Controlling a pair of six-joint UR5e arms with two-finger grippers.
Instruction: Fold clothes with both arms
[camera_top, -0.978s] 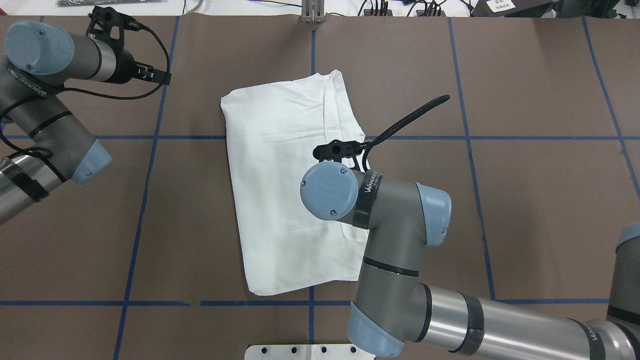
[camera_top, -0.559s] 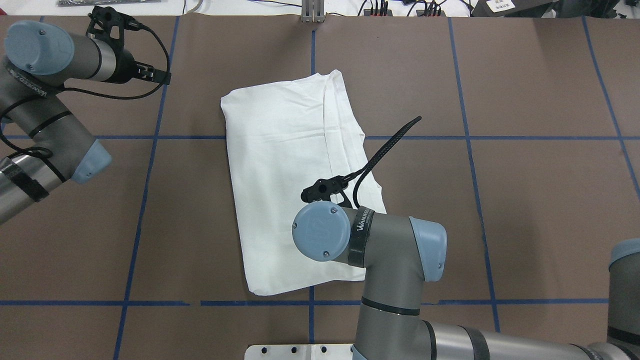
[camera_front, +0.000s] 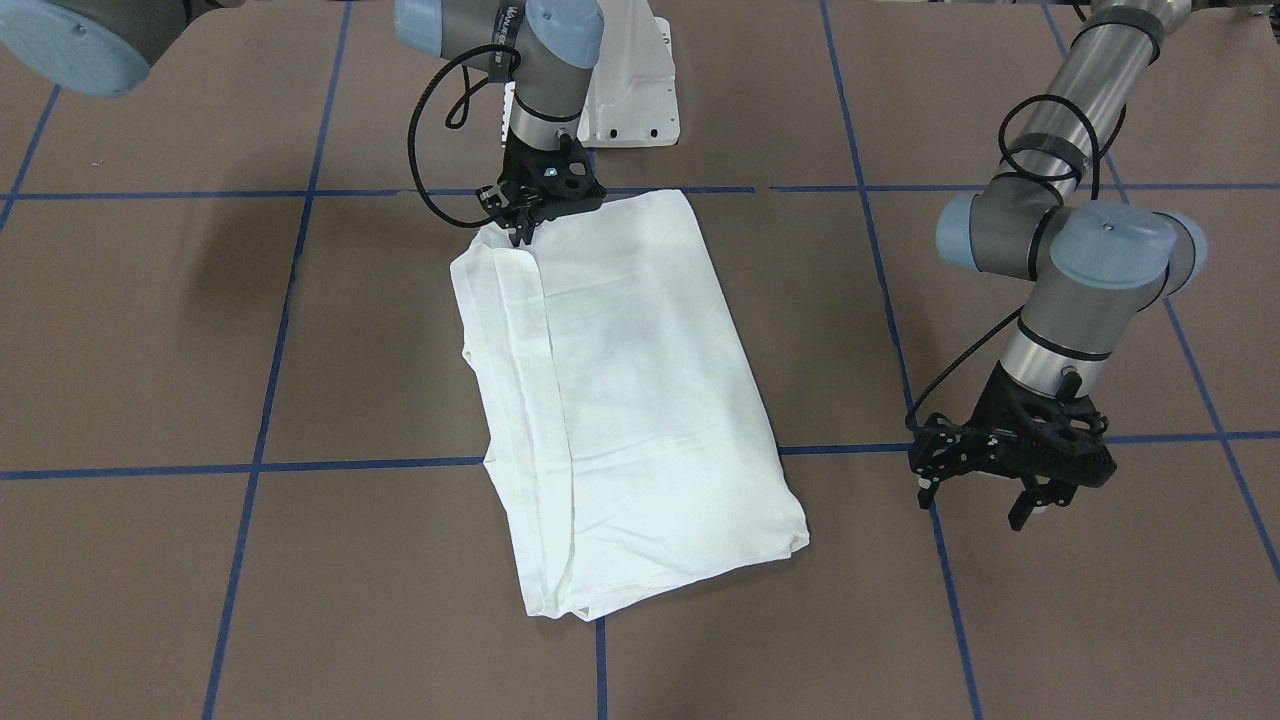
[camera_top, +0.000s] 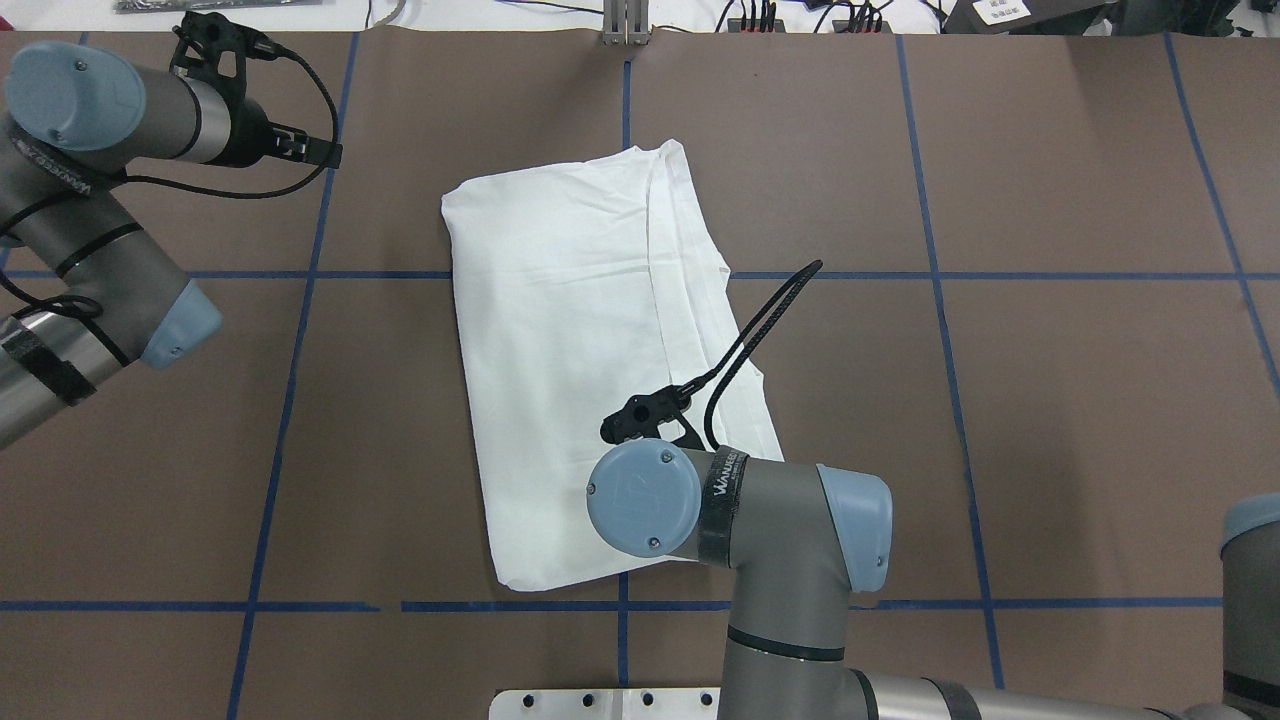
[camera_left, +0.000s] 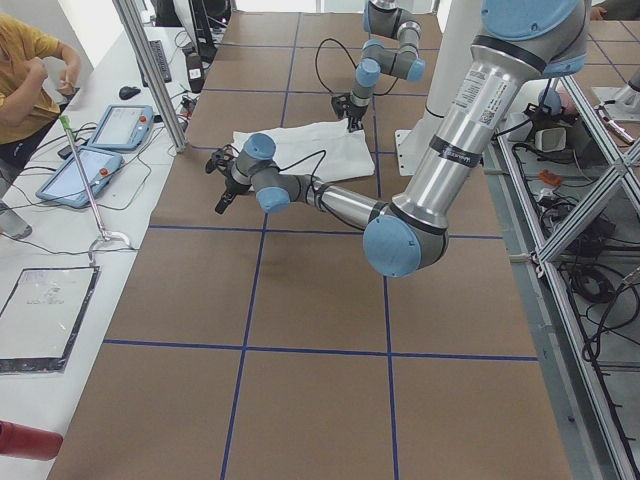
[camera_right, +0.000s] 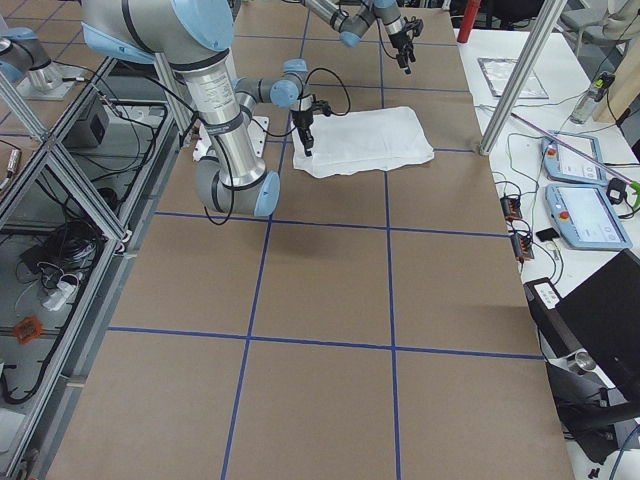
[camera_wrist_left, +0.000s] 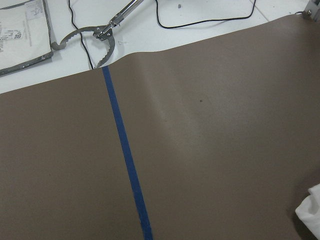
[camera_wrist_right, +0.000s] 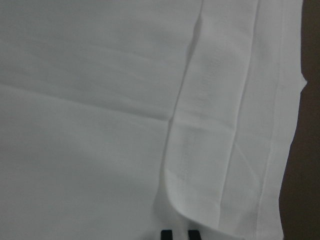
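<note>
White folded T-shirt (camera_top: 560, 330), near corner under right arm (camera_top: 790, 530) overhead; right tool (camera_front: 520, 235) slightly apart, left tool (camera_front: 975, 503) apart.

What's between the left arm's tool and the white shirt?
Only bare brown table cover crossed by a blue tape line lies between the left tool and the shirt; the front-facing view shows it.

table (camera_top: 1050, 400): brown, blue tape grid (camera_top: 1000, 275) | on it: folded white T-shirt (camera_top: 560, 330)

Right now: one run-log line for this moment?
white T-shirt: folded, flat | right end effector: slightly open, at robot-side corner | left end effector: open, off T-shirt
</note>
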